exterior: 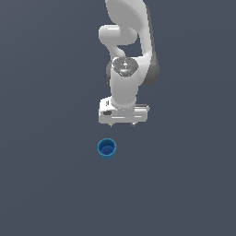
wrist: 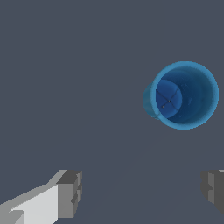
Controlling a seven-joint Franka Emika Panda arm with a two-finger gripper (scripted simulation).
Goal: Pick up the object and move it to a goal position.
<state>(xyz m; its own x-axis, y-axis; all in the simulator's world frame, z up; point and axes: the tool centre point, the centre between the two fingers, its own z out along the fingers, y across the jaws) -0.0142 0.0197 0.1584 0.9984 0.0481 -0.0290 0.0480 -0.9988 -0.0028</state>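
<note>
Wrist view | claw wide apart, empty | cup upright, apart

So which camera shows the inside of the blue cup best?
The wrist view: the cup is large there, with its hollow and floor visible. In the exterior view the cup is small, its inside barely readable.

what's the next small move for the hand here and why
Probably shift the hand sideways until it is over the blue cup, then descend. In the exterior view the cup stands upright on the floor, apart from the hand, below it and toward that view's left. In the wrist view the cup lies off the line between the two fingers, which stand wide open with nothing between them.
</note>
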